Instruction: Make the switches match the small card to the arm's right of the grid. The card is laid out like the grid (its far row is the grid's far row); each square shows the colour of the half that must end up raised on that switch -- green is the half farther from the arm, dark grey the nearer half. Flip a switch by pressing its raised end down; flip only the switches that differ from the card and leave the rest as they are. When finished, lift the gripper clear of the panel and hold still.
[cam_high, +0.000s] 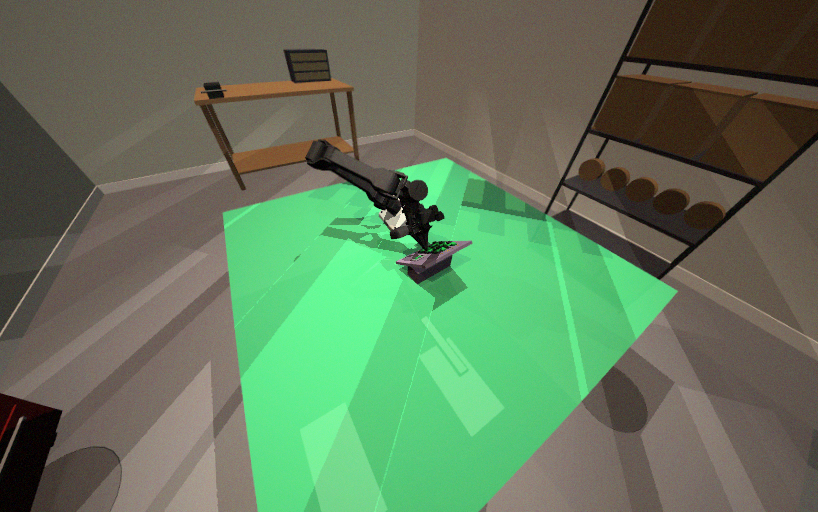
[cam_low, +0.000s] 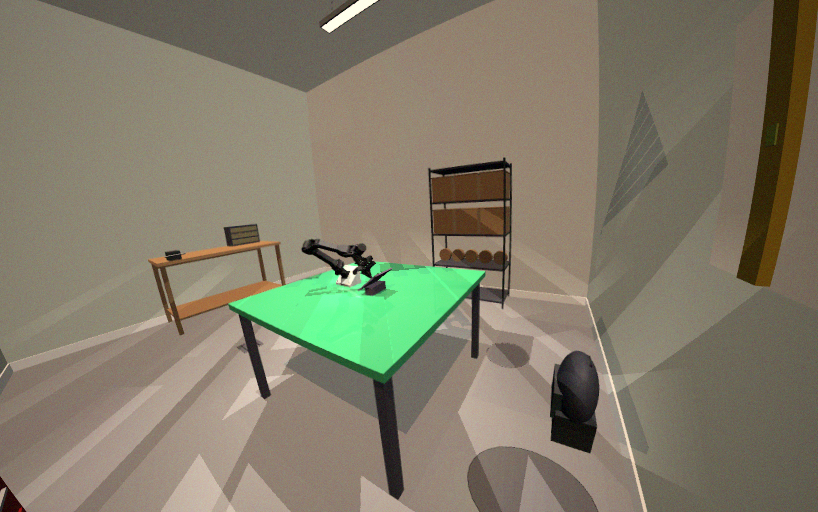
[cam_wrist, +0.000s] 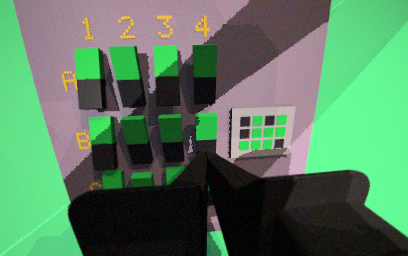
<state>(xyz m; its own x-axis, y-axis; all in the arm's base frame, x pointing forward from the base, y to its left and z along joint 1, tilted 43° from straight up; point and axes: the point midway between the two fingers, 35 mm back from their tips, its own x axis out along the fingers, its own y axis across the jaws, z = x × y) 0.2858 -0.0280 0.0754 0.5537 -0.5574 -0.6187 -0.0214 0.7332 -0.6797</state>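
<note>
Beige and grey-green walls around a grey floor, with light and shadow streaked across both. Against one wall, a black-framed shelf rack (cam_high: 724, 71) (cam_low: 470, 167): brown boxes (cam_high: 658, 114) (cam_low: 468, 220) packed side by side on two levels, five round brown discs (cam_high: 641, 189) (cam_low: 470, 256) standing in a line on a lower shelf. Along another wall, a wooden bench (cam_high: 271, 90) (cam_low: 217, 252), bearing a dark cabinet (cam_high: 309, 65) (cam_low: 242, 234) with three tan rows across its front and, near the other end, a small black object (cam_high: 212, 89) (cam_low: 173, 255).

On the green worktop (cam_high: 338, 338) (cam_low: 374, 326), a tilted mauve switch panel (cam_high: 407, 262) (cam_low: 375, 280) (cam_wrist: 270, 65) on a dark base, close to the arm. Lettered in yellow: 1, 2, 3, 4 across the far edge; A and B down the side, then a partly covered C. Under those numbers, two-tone rocker switches, green on the far half and dark on the near. Mounted just right of row B, a pale-bordered card (cam_wrist: 291, 122). Reads, far row first: dark, green, dark, green; dark, green, green, green; green, green, green, dark.

Clenched on nothing, the black claw (cam_high: 426, 247) (cam_low: 369, 274) (cam_wrist: 205, 158), tips together at the near half of switch B4 (cam_wrist: 206, 127). Cannot tell whether touching. Hidden behind it, part of row C.
</note>
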